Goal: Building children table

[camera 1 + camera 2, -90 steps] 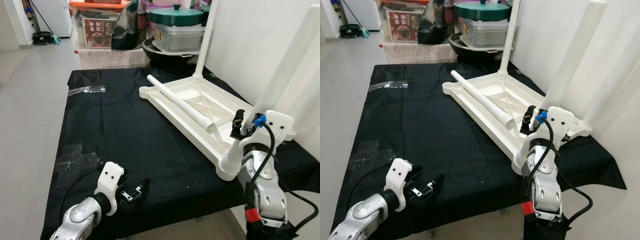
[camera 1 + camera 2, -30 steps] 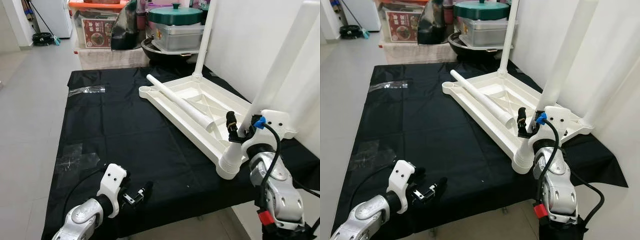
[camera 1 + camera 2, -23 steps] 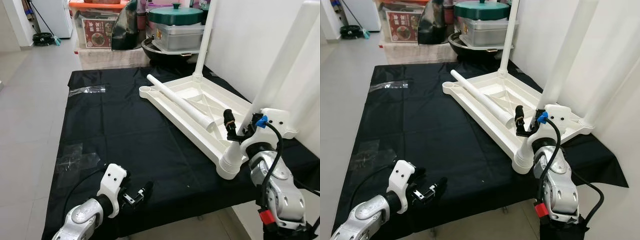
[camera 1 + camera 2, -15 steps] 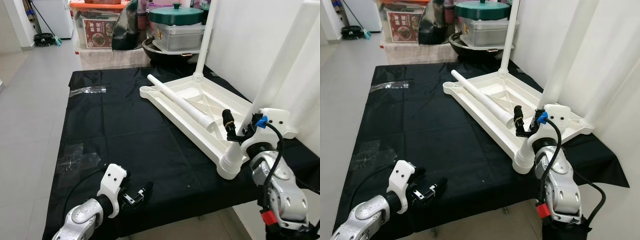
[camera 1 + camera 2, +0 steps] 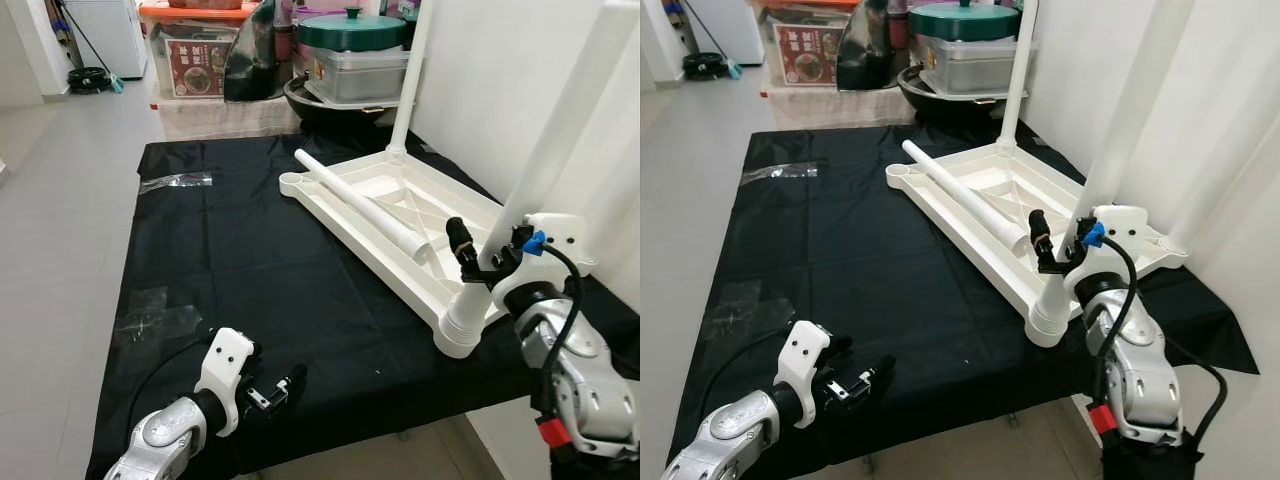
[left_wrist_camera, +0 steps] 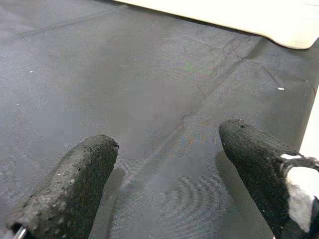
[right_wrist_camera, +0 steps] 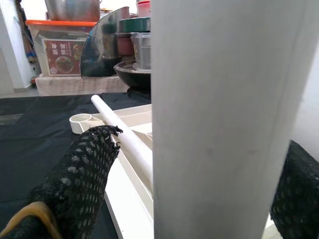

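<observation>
Black cloth [image 5: 250, 250] covers the work surface. Right gripper [image 5: 488, 248] spread wide around upright leg [image 5: 560, 140] at near corner of upside-down tabletop [image 5: 385, 205], fingers not pressing. Loose leg [image 5: 360, 205] lies across tabletop. Left gripper [image 5: 272, 388] parted, empty, low over cloth, well apart from tabletop.

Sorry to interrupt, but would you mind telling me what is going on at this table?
A small white table top lies upside down on a black cloth. The right gripper has its fingers on either side of the upright leg at the near corner, without visibly clamping it. Another leg stands at the far corner, and a loose leg lies across the frame. The left gripper hovers open over the cloth near the front edge.
</observation>
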### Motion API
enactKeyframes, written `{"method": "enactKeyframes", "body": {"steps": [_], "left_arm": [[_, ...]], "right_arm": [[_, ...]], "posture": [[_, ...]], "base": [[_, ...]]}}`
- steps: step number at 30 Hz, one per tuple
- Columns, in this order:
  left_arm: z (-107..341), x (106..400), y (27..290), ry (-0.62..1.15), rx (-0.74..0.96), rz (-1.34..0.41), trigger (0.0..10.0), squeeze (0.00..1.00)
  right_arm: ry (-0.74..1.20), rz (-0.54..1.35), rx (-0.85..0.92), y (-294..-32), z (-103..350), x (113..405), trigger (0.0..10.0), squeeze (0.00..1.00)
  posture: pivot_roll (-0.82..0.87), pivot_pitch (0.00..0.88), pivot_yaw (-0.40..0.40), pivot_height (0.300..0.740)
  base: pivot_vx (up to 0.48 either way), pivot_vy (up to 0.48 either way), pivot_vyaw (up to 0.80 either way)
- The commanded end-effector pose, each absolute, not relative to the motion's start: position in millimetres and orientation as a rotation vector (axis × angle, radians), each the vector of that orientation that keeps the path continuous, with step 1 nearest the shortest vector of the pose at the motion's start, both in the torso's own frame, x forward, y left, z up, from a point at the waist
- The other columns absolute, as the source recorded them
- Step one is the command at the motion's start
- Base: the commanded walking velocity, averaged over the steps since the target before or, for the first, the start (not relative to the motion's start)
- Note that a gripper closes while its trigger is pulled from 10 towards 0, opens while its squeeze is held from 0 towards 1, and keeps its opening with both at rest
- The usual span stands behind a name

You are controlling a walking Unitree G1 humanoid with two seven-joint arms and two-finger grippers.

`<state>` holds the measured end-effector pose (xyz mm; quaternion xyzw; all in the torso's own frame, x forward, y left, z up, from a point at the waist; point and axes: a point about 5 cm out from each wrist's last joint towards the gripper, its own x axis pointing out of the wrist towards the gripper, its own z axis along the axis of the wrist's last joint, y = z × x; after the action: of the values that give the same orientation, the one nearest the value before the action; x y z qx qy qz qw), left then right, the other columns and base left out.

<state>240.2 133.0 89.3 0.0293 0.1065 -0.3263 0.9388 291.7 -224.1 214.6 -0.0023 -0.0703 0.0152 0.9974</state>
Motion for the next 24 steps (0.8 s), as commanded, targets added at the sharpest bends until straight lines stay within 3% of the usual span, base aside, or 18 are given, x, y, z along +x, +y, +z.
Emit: {"method": "enactKeyframes", "body": {"steps": [1,24], "left_arm": [[84.2,238.3,134.1,0.244,0.063,-0.671,10.0,0.00],[84.6,236.9,133.9,0.249,0.058,-0.682,10.0,0.00]], "right_arm": [[-0.129,0.038,-0.005,-226.6,210.7,291.4,10.0,0.00],[-0.123,0.148,-0.070,-244.0,212.1,301.6,10.0,0.00]], "posture": [[-0.01,0.000,-0.060,0.740],[-0.01,0.000,-0.055,0.740]], "base": [[0.000,0.000,0.00],[0.000,0.000,0.00]]}}
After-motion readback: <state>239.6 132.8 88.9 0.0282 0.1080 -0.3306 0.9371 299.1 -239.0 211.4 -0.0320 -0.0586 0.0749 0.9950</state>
